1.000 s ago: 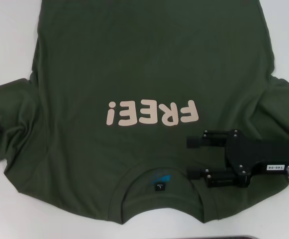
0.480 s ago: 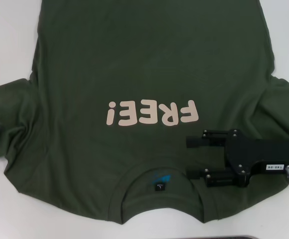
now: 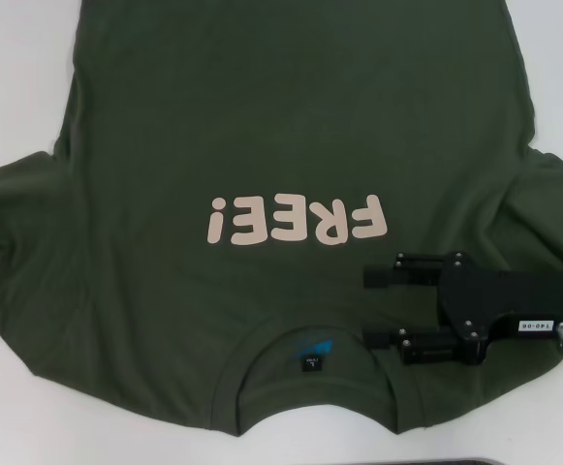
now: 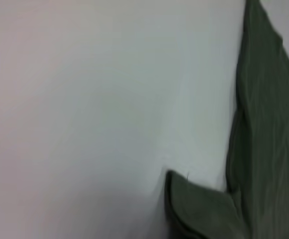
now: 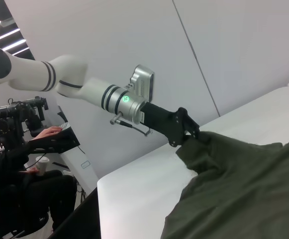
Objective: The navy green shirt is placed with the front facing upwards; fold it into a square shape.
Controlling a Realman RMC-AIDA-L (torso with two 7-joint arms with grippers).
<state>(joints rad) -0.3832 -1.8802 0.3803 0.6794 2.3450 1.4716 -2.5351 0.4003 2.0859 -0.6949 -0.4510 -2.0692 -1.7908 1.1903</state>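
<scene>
While the navy green shirt [image 3: 262,126] lay unfolded (front up), the left tool [image 5: 186,133] pinched a sleeve; the right tool [image 3: 378,305] hung open, empty.

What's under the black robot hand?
Under the right gripper lies the shirt, near its collar, below the pink "FREE!" letters. Its fingers are open. The cloth and table directly beneath it are covered from view.

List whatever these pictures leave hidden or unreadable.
navy green shirt: hem cut off by head view's top edge.
neck label: print too small, head view.
right gripper: hides cloth beneath, head view.
left gripper: outside head view; right wrist view shows it at the sleeve.
</scene>
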